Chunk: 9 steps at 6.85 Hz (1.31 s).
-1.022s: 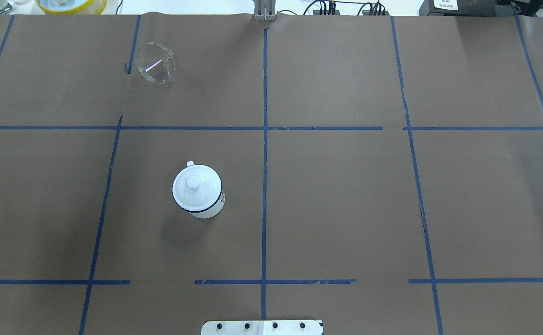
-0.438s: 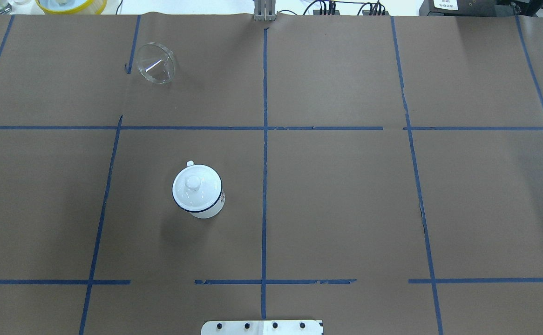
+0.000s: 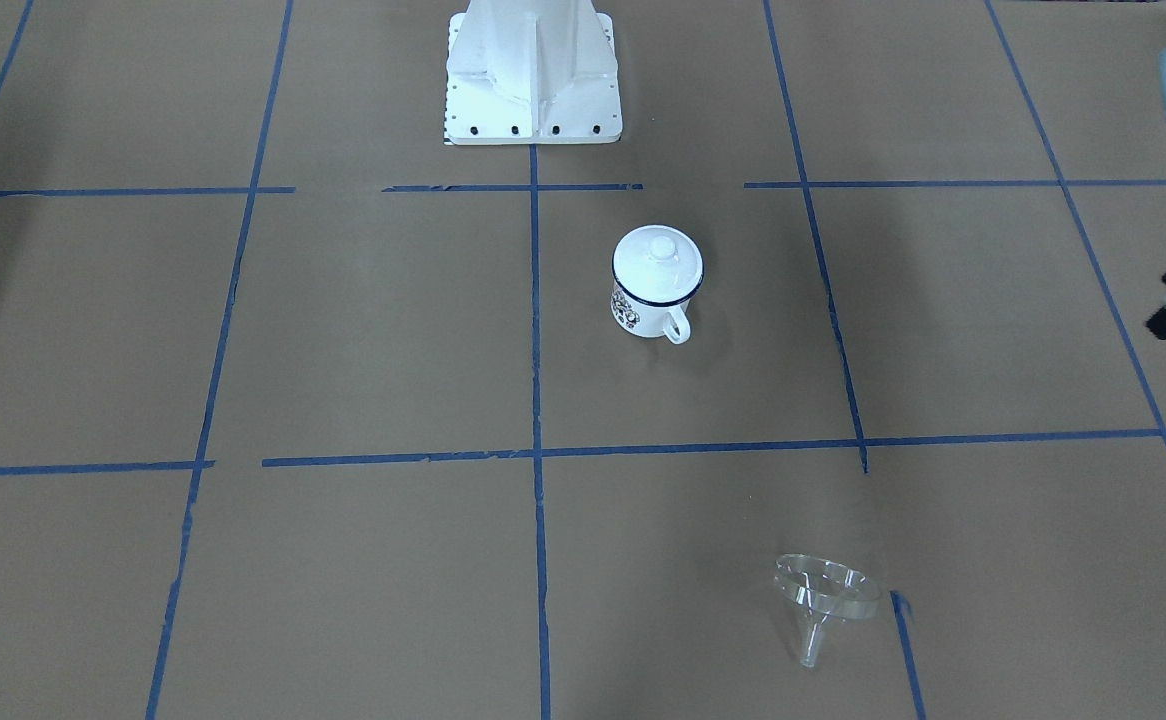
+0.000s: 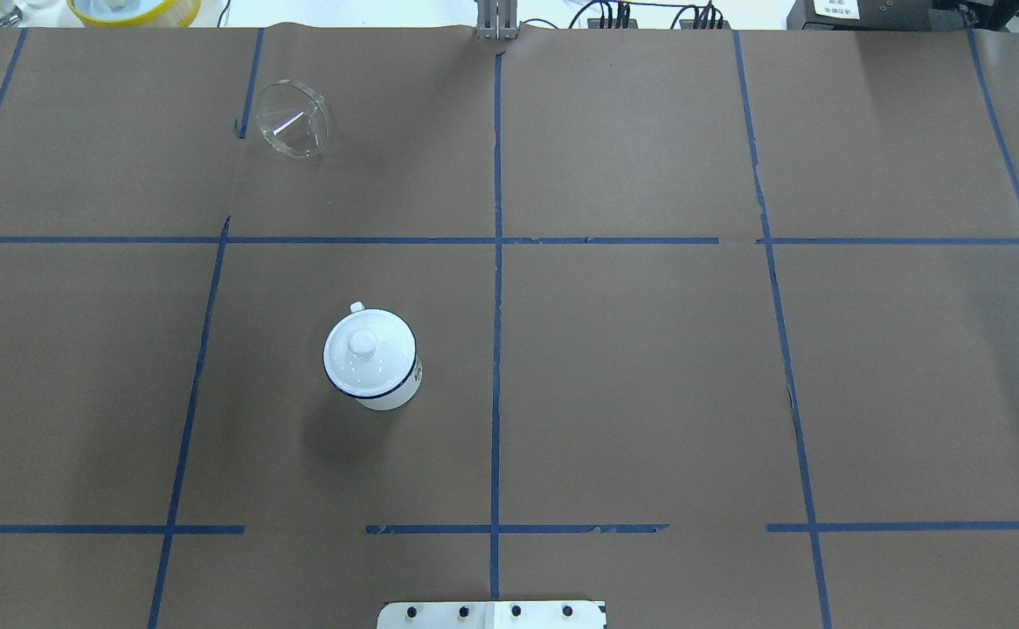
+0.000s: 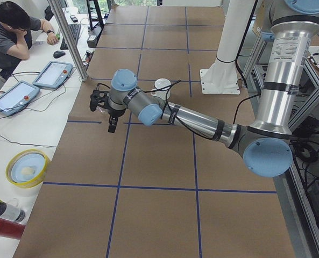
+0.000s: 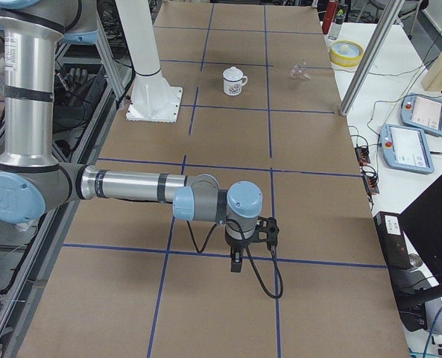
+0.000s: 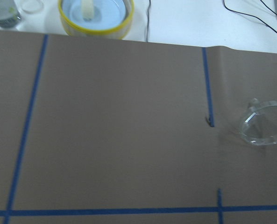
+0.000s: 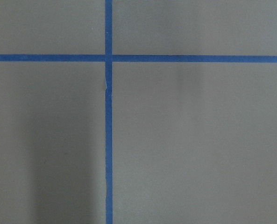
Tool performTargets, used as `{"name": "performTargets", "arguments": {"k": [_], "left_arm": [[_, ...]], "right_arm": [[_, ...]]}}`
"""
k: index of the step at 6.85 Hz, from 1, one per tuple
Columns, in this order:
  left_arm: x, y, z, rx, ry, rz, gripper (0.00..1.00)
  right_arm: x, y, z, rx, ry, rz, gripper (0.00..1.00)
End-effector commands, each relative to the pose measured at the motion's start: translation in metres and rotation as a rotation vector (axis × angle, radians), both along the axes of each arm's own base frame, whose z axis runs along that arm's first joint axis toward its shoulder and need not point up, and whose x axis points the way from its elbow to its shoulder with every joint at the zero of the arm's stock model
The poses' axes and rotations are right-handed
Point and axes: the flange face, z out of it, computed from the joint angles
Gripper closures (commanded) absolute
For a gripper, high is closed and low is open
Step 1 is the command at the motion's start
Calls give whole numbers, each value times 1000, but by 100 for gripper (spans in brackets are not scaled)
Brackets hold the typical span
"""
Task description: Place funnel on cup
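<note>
tabletop [image 4: 649,367]: brown paper with a blue tape grid, desks and cables past the far edge.
funnel [image 4: 293,118]: clear, empty, tipped on its side in a far cell on the robot's left, right by a tape line, well apart from the cup.
cup [image 3: 643,308]: upright, handle pointing away from the robot, white lid [image 3: 657,256] sitting on top, so nobody can see what's inside.
yellow bowl [image 7: 95,31]: off the paper, something pale in it.
left claw [image 5: 111,119]: hangs over the left end, holding neither item; it's spread wide open.
right claw [image 6: 237,259]: way off at the other end, also empty and spread wide open.
risk 1: that lid probably stops the funnel from seating, and the funnel could slide right off it.
risk 2: slick round funnel may roll or squirt out of a pinch.
</note>
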Motion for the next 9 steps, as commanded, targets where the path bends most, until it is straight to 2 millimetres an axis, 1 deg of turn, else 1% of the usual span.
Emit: {"name": "performTargets", "arguments": {"k": [1,2,3,4,5,6,7,8,9], "left_arm": [[114,18,-79,-131,50,-18,0],[180,14,-148,-218,0,-35,0],[235,31,-197,-285,-26,-37,0],[274,53,-224,-314,-34,-34,0],[312,77,-240,-314,-78,-8,0],[339,99,-238,-319,-107,34,0],[356,114,-230,-322,-134,57,0],[366,124,-224,-312,-162,56,0],[366,125,-221,-312,-165,56,0]], "right_arm": [[0,0,0,0,0,0,0],[0,0,0,0,0,0,0],[0,0,0,0,0,0,0],[0,0,0,0,0,0,0],[0,0,0,0,0,0,0],[0,0,0,0,0,0,0],[0,0,0,0,0,0,0],[0,0,0,0,0,0,0],[0,0,1,-1,0,0,0]]}}
